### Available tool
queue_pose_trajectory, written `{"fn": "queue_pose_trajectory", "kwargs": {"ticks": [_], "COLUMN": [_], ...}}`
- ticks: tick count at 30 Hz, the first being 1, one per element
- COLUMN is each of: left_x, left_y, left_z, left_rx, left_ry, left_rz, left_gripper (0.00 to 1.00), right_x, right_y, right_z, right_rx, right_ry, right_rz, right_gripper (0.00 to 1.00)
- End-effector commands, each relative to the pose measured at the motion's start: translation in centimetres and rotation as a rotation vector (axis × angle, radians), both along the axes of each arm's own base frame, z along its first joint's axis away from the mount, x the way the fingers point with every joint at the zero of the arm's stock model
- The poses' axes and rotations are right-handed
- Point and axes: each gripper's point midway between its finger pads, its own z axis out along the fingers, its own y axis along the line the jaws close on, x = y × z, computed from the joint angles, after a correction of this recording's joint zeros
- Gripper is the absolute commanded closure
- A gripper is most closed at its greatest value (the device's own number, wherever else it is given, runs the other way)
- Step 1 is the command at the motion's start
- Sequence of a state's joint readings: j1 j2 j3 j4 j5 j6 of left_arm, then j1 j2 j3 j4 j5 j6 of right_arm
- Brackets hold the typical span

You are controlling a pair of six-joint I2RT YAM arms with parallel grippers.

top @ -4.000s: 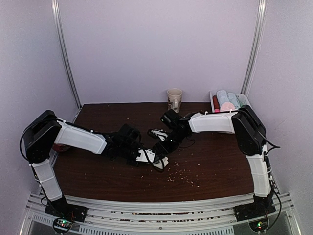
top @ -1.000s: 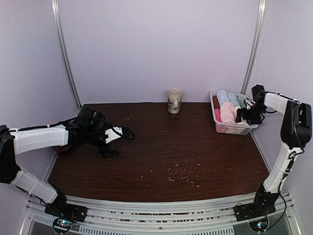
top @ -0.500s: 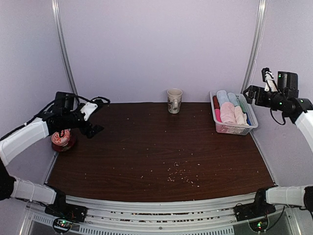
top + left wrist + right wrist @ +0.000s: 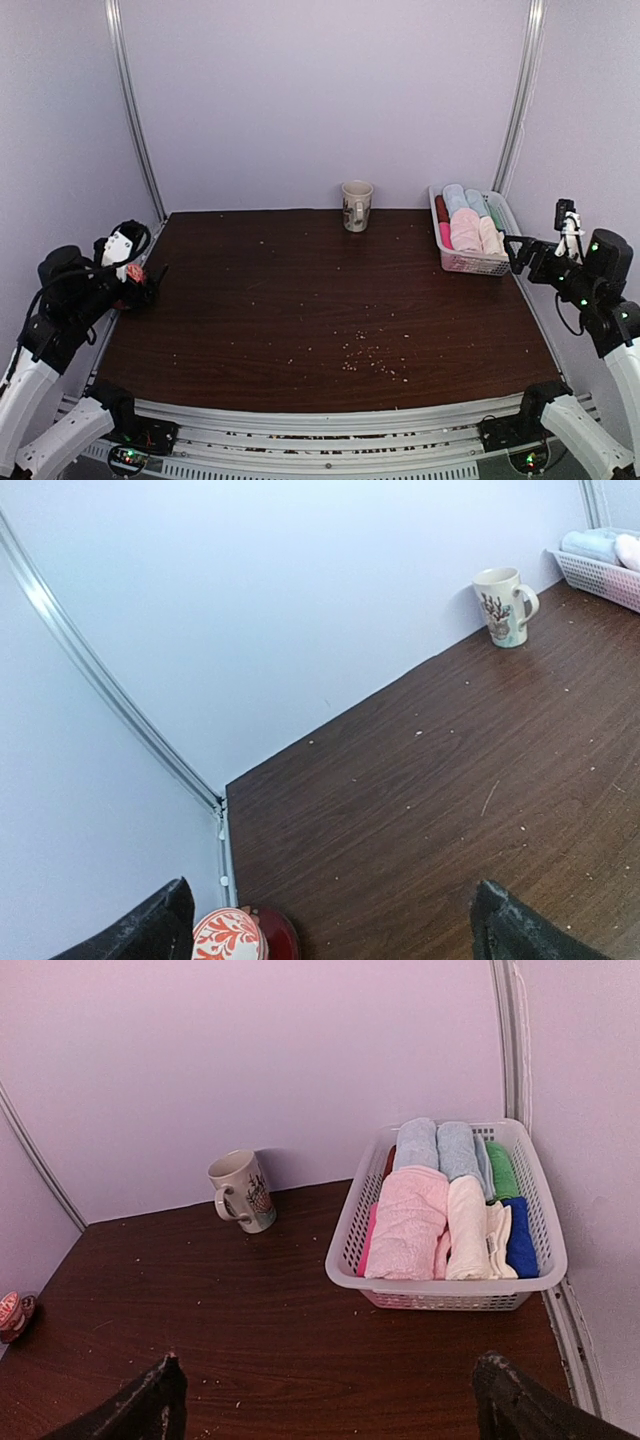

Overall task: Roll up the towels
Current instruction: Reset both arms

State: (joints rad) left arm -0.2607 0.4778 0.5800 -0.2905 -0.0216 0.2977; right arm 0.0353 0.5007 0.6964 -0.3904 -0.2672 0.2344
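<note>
The pale pink towel point(image 4: 408, 1222) point(image 4: 464, 229) lies rolled in the white basket point(image 4: 440, 1290) at the back right. The cream-white towel point(image 4: 467, 1226) point(image 4: 489, 235) lies rolled beside it, a small label showing at its near end. My right gripper point(image 4: 335, 1405) point(image 4: 518, 252) hangs open over the table's right edge, just in front of the basket, holding nothing. At the table's far left edge my left gripper point(image 4: 335, 930) point(image 4: 152, 282) is open and empty, pointing across the table.
Light blue-grey, green, blue and bright pink towels point(image 4: 438, 1145) fill the rest of the basket point(image 4: 475, 265). A patterned mug point(image 4: 356, 205) point(image 4: 505, 605) point(image 4: 242, 1191) stands at the back wall. A red-and-white round object point(image 4: 230, 937) point(image 4: 130, 275) sits under my left gripper. Crumbs point(image 4: 370, 360) dot the wood.
Both arms have risen and moved apart from low near the middle of the table: the left to the left edge, the right to the right edge. Both are now open.
</note>
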Motion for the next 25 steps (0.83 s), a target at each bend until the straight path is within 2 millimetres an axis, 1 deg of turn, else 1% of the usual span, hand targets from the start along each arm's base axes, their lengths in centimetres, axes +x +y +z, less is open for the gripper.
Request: {"fn": "queue_pose_trajectory", "kwargs": {"ticks": [1, 4, 7, 11, 15, 21, 25], "left_x": [-0.7, -0.6, 0.0, 0.4, 0.0, 0.0, 0.0], "left_y": [1.8, 2.6, 3.2, 3.1, 3.2, 3.2, 3.1], "left_z": [-3.3, -3.9, -3.8, -5.0, -4.6, -4.7, -4.8], "left_rx": [-0.004, -0.014, -0.012, 0.004, -0.006, -0.008, -0.009], "left_ry": [0.014, 0.002, 0.025, 0.058, 0.035, 0.034, 0.035], "left_rz": [0.089, 0.14, 0.184, 0.181, 0.185, 0.183, 0.177], "left_gripper": [0.02, 0.02, 0.02, 0.02, 0.02, 0.02, 0.02], "right_x": [0.4, 0.5, 0.7, 0.7, 0.6, 0.9, 0.9], "right_y": [0.9, 1.7, 1.7, 1.6, 1.4, 1.3, 0.4], "right_z": [-0.3, -0.5, -1.0, -1.4, -1.3, -1.6, -1.5], "right_rx": [0.033, 0.026, 0.022, 0.025, 0.022, 0.008, 0.002], "right_ry": [-0.043, -0.033, -0.034, -0.06, -0.083, -0.062, -0.056], "right_rz": [0.043, 0.089, 0.088, 0.083, 0.072, 0.066, 0.012], "right_gripper": [0.0, 0.0, 0.0, 0.0, 0.0, 0.0, 0.0]}}
